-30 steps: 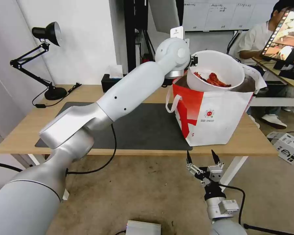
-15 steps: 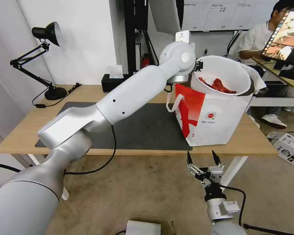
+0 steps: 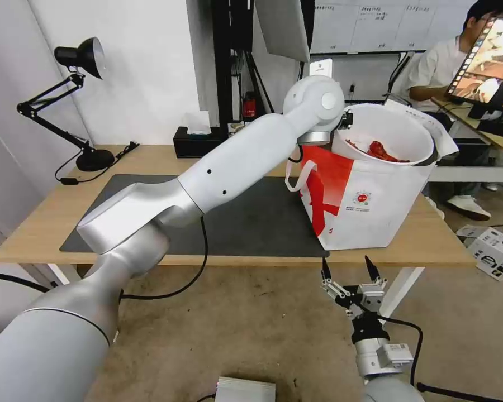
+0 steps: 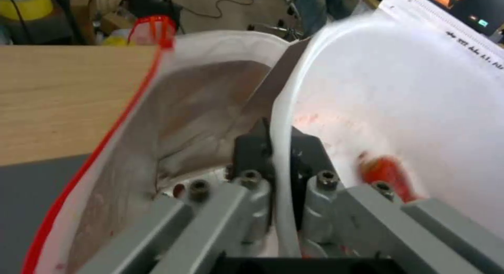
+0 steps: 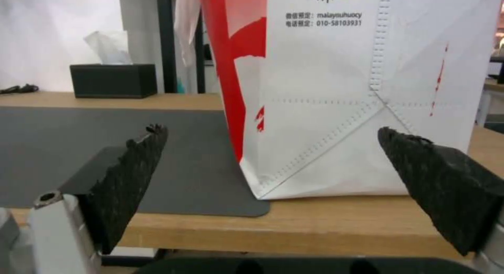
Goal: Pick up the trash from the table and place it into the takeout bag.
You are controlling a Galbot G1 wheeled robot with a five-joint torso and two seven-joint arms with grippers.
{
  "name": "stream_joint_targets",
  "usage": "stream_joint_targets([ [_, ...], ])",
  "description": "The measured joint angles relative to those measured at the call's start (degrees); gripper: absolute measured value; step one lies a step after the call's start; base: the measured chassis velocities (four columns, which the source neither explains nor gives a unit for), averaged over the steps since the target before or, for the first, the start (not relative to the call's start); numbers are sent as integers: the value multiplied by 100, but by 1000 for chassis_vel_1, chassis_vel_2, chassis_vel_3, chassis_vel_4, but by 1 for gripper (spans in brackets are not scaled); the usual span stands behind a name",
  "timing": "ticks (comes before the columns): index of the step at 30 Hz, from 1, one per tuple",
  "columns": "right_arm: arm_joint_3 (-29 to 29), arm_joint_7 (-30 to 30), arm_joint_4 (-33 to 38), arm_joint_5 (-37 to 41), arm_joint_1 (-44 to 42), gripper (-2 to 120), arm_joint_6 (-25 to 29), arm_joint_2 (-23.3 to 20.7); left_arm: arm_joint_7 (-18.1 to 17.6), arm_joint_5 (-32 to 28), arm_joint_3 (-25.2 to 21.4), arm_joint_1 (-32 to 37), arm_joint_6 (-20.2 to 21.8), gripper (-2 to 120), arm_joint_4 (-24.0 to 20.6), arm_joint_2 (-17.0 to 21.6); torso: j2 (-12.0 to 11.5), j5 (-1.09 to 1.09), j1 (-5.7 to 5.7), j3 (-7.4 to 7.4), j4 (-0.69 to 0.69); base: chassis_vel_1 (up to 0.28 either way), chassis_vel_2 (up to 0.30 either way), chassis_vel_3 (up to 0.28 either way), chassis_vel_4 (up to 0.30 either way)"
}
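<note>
The left gripper (image 4: 278,148) is clamped on the rim of the white bowl (image 3: 388,131), one finger inside the wall and one outside, and it holds the bowl over the open mouth of the takeout bag (image 3: 369,206), which stands on the table (image 3: 430,245) at the right end of the dark mat (image 3: 246,218). The bowl sits tilted, with its lower part already inside the bag opening, and red crayfish shells (image 3: 381,151) lie loose against its low side. The bowl appears to be thin, stiff plastic and probably light; a single-point pinch on the rim is likely to let it swing or flex, so the grip should stay on the rim where the wall is firmest. The shells are loose and may slide or spill if the tilt grows. The inner wall looks smeared, so it may be slippery. The bag is soft-sided with a foil lining (image 4: 199,104); its walls can fold inward, and its loop handle (image 3: 297,174) hangs free on the left side. The right gripper (image 3: 346,272) is parked just above table-top height in front of the bag, fingers spread wide and empty.
</note>
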Motion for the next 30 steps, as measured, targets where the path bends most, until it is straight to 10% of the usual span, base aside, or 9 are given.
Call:
stream_joint_targets([
  [17,-74,-12,-54,-6,63,100,-4,-2,182,335,36,4,-124,72,-239,302,0,0,0,0,0,0,0,0,0],
  [30,193,-11,61,-6,-90,100,-6,74,1417,1743,-365,-81,-695,100,-942,1292,0,-2,0,0,-3,0,0,0,0],
])
